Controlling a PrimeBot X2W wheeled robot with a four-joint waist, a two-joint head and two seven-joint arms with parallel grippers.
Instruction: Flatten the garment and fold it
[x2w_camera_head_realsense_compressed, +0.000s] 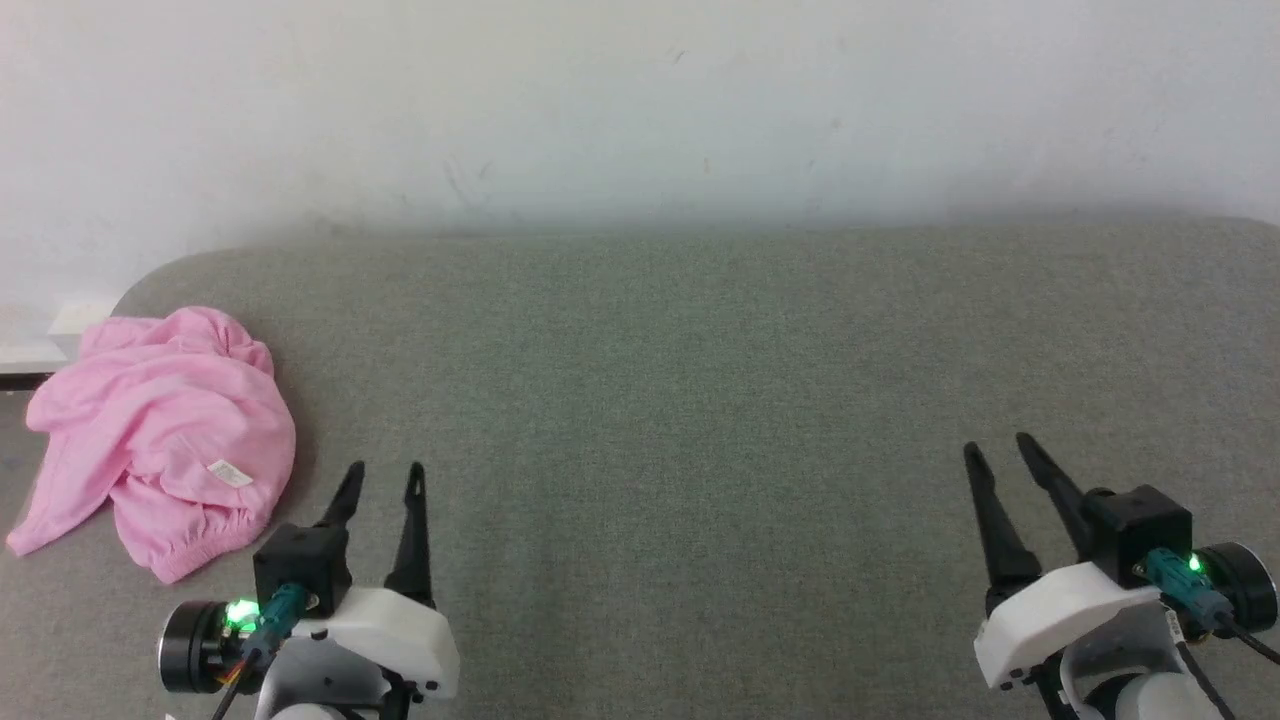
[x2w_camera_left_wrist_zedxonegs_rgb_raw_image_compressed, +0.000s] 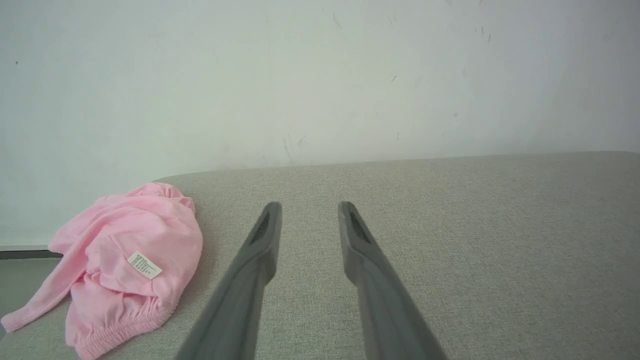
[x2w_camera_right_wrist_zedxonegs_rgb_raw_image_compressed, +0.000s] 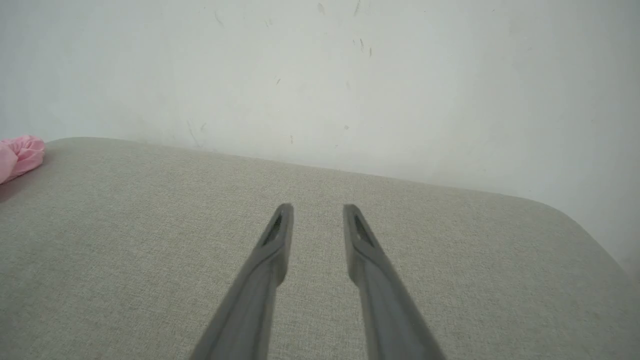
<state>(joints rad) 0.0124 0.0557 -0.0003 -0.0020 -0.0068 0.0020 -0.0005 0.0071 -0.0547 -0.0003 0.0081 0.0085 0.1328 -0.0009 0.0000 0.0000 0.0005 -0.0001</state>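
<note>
- Garment (x2w_camera_head_realsense_compressed: 160, 430): light pink, crumpled in a heap at the far left of the grey fabric-covered surface (x2w_camera_head_realsense_compressed: 700, 400), just short of its rounded far-left corner (x2w_camera_head_realsense_compressed: 150, 275).
- The heap runs along the surface's left edge, and a narrow pink tail trails to that edge at the near side. Whether any cloth overhangs cannot be told.
- A small white label (x2w_camera_head_realsense_compressed: 229, 473) faces up on the heap. The gathered elastic band (x2w_camera_head_realsense_compressed: 200, 545) forms its near hem.
- Left hand (x2w_camera_head_realsense_compressed: 385, 470): released, fingers parted and holding nothing. It sits just beside the garment's near right side, apart from the cloth, fingers pointing toward the wall (x2w_camera_head_realsense_compressed: 640, 100).
- In the left wrist view, the garment (x2w_camera_left_wrist_zedxonegs_rgb_raw_image_compressed: 130, 260) lies left of the left hand (x2w_camera_left_wrist_zedxonegs_rgb_raw_image_compressed: 309, 206), with bare fabric between them.
- Right hand (x2w_camera_head_realsense_compressed: 996, 445): released, fingers parted and empty, well apart from the garment at the near right.
- In the right wrist view, the right hand (x2w_camera_right_wrist_zedxonegs_rgb_raw_image_compressed: 318, 207) is over bare fabric, with a pink scrap of the garment (x2w_camera_right_wrist_zedxonegs_rgb_raw_image_compressed: 20, 155) at the far left margin.
- Open room: the middle and right of the surface lie bare between the two hands and up to the wall.
- The far edge meets the white wall directly. The far-right corner (x2w_camera_right_wrist_zedxonegs_rgb_raw_image_compressed: 565, 210) is rounded.
</note>
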